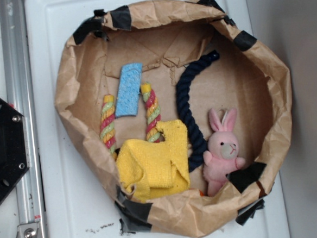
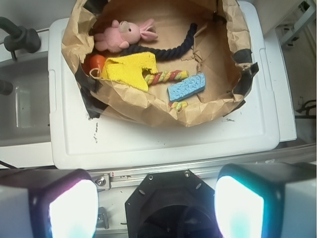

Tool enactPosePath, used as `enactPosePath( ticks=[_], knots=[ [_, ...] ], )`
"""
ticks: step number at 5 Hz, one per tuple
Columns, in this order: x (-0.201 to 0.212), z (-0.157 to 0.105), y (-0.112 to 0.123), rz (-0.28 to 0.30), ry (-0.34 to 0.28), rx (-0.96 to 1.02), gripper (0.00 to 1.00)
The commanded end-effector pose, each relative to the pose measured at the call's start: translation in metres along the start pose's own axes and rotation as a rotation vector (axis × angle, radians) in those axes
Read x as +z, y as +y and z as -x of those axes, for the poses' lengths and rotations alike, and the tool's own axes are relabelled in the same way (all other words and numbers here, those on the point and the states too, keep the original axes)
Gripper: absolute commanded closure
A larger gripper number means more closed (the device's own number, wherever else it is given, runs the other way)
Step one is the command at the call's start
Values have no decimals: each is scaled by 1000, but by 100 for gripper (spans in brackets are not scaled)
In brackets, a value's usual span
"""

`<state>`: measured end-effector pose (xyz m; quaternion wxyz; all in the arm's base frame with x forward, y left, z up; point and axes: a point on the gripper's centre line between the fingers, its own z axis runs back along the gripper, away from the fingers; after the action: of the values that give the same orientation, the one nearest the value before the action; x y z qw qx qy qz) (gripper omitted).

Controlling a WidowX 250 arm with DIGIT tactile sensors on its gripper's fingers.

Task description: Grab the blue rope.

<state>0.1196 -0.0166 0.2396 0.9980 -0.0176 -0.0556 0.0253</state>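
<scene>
Looking from the exterior view, the blue rope (image 1: 187,112) curved inside the paper bag (image 1: 273,83), between a yellow cloth (image 1: 153,160) and a pink bunny (image 1: 222,150). In the wrist view the tool (image 2: 157,203) hung open, well short of the bag; descending on the rope's bare upper stretch seemed cleanest.

- Exterior view: mounted overhead, facing straight down, close on the paper bag (image 1: 276,89), which nearly fills the frame, on the white lid (image 1: 72,212).
- Wrist view: farther back and higher, tilted down past the gripper (image 2: 153,203), whose fingers (image 2: 69,208) frame the bottom edge.
- Shared: bag interior with the blue rope (image 1: 187,106) (image 2: 163,49), seen rotated between the views.
</scene>
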Motion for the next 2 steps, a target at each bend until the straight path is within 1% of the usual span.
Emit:
enactPosePath(
  ticks=[1,2],
  knots=[
    [-71,-90,30,-52,-51,399,0],
    [-111,-111,42,-139,-116,639,0]
  ],
)
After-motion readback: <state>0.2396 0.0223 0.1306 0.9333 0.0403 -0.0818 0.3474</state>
